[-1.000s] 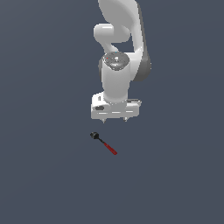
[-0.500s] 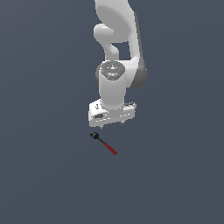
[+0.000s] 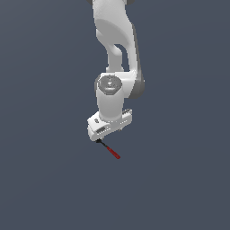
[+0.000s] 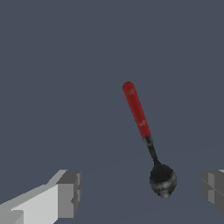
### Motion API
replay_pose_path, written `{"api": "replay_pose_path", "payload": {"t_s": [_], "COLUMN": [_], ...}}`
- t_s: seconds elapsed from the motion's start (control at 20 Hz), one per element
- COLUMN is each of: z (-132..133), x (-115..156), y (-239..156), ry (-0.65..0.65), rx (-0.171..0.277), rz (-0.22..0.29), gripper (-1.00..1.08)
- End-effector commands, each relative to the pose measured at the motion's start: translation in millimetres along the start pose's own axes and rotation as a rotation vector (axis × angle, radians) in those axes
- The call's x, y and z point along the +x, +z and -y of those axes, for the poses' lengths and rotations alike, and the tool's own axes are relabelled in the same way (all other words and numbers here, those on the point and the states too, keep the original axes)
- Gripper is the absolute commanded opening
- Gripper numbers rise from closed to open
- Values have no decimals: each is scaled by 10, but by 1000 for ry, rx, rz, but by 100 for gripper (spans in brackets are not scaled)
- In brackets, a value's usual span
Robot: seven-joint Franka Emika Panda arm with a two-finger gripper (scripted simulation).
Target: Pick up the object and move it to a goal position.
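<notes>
Between the widely parted fingers (image 4: 69, 194) of the gripper (image 4: 140, 192), which hold nothing, sits the black head of the tool (image 4: 146, 141), lying flat on the grey desk (image 3: 49, 179) just under the white arm (image 3: 114, 72), its red handle pointing away from them.

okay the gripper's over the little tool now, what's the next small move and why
Probably shift the gripper toward the red handle, then descend. The fingers are spread, but only the tool's black head lies between them, off-center; the handle extends beyond.
</notes>
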State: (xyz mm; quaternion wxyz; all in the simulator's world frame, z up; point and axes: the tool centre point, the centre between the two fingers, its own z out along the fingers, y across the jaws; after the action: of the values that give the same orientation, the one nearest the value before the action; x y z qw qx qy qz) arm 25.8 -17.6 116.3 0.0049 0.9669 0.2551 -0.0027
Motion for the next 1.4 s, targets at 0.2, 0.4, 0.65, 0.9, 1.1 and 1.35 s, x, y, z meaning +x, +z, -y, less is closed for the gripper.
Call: {"api": "replay_pose_path", "payload": {"t_s": [0.2,0.4,0.65,0.9,1.1,1.35], "z": [-130,-200,-264,-304,-318,-319], "x": [3,0,-4,-8,-10,-13], "y": [217,340,456,529,556,571], "ry": [-168,-262,-349,-404,-425,-423], "rx": [1,3,4,6,6,6], "rz": [-1,-3,-6,-8,-9,-9], "gripper": [100,100,100,100,100,100]}}
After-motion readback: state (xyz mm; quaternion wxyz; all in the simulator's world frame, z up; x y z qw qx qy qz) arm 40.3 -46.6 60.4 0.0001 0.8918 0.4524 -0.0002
